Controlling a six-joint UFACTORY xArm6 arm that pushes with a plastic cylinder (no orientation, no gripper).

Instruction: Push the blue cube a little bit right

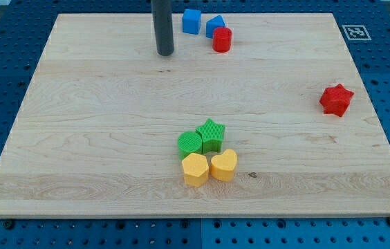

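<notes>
The blue cube [191, 21] sits near the view's top edge of the wooden board [98, 131], a little left of centre top. My tip [165, 52] rests on the board just to the lower left of the blue cube, a small gap apart from it. A second blue block [214, 25], of a pointed shape, lies just right of the cube. A red cylinder [222, 39] touches that second blue block from below.
A red star [337, 99] lies near the view's right edge. A cluster sits at lower centre: a green cylinder, a green star [212, 135], a yellow hexagon-like block [195, 169] and a yellow heart [223, 165].
</notes>
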